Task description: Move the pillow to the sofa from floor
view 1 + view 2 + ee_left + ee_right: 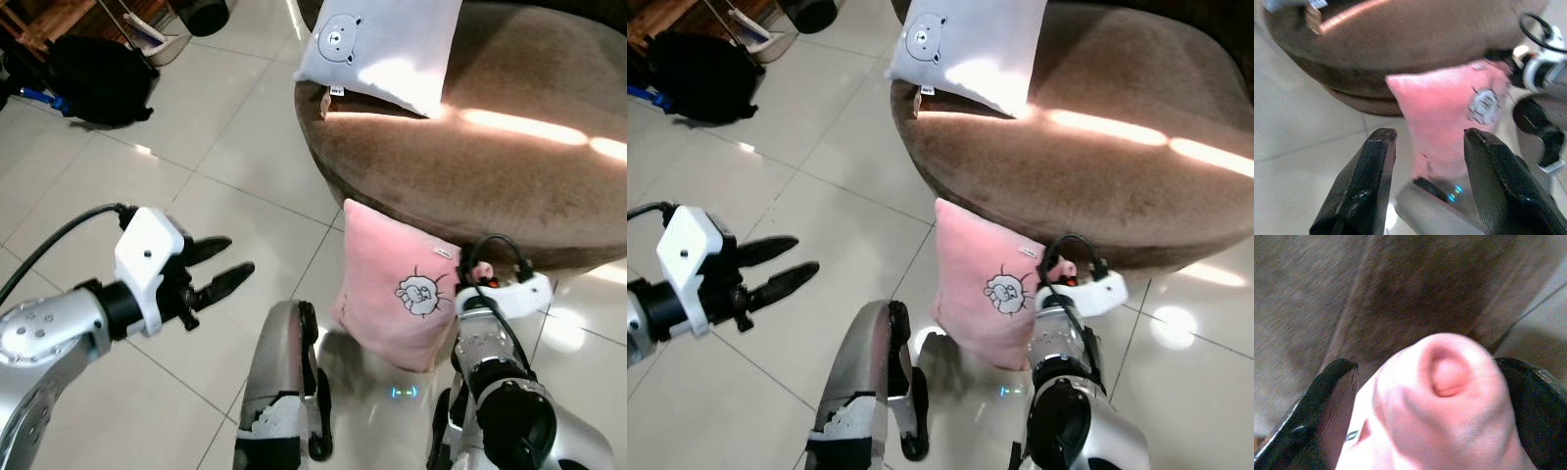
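Note:
A pink pillow (397,294) with a fist drawing stands on edge on the tiled floor, leaning against the front of the round brown sofa (509,166). My right gripper (478,271) is shut on its upper right corner; in the right wrist view that pink corner (1449,377) bulges between the two black fingers (1327,401). My left gripper (233,257) hovers open over the floor to the left of the pillow, apart from it. In the left wrist view its fingers (1371,171) frame the pillow (1444,112).
A pale blue bear pillow (382,49) lies on the sofa's back left part. A black bag (98,78) and wooden furniture stand on the floor at far left. My own silver leg (279,392) is just below the pink pillow. Open tiled floor (225,127) stretches to the left.

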Motion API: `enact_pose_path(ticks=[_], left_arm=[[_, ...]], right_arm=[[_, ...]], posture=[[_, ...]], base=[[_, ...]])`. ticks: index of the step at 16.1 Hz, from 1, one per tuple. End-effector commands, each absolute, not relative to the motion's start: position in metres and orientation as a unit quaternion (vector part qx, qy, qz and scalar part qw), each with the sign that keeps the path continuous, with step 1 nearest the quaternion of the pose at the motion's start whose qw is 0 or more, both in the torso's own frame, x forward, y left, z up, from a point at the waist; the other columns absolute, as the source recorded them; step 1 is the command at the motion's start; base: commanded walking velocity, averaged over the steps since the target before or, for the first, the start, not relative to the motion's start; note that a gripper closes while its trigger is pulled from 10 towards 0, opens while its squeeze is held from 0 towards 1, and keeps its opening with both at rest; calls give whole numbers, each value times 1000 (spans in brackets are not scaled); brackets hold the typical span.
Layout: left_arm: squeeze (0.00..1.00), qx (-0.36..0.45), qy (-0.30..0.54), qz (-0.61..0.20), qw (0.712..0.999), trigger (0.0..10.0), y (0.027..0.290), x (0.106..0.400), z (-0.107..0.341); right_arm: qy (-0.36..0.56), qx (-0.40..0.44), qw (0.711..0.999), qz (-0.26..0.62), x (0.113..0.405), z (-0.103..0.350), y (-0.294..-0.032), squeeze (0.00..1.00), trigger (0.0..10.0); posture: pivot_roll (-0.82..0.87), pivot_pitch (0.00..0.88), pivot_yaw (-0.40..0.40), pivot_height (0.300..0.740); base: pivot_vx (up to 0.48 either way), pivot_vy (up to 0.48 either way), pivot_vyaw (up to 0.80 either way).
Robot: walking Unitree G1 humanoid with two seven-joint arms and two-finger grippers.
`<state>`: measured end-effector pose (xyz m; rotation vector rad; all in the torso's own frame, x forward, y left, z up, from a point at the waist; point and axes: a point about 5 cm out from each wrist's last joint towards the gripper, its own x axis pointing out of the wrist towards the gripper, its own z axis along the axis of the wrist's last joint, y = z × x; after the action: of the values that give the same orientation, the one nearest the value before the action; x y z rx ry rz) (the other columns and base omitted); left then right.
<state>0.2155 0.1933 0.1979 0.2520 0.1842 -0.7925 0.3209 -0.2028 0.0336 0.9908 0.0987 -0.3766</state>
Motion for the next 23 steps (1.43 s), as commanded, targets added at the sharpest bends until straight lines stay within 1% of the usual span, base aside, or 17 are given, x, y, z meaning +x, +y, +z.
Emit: enact_pose_path(ticks=[1,2,3,6,7,8,10,23], left_arm=[[0,128,107,-390,906,10000,197,209,196],[0,134,116,-391,903,10000,199,207,192],[0,134,119,-390,903,10000,200,206,191],[0,132,120,-389,904,10000,199,207,191],[0,134,123,-391,902,10000,199,206,190],[0,134,127,-394,901,10000,199,205,189],[0,131,137,-398,897,10000,200,202,187],[0,130,136,-396,899,10000,199,200,186]], right_arm=[[92,457,874,-140,315,22,-185,0,10000],[123,417,894,-110,312,17,-177,0,10000],[141,398,901,-96,308,11,-171,0,10000],[155,395,902,-81,302,4,-163,0,10000],[164,387,904,-75,300,2,-160,0,2157],[168,383,905,-72,300,1,-158,0,0],[165,386,904,-76,299,1,-158,0,0],[150,397,903,-74,298,2,-161,0,0]], posture=[[419,321,248,536],[414,319,246,536],[412,318,245,536],[411,312,247,536],[412,313,247,536],[412,313,247,536],[413,308,248,536],[419,309,250,536]], base=[[0,0,0],[0,0,0],[0,0,0],[0,0,0],[0,0,0],[0,0,0],[0,0,0],[0,0,0]])
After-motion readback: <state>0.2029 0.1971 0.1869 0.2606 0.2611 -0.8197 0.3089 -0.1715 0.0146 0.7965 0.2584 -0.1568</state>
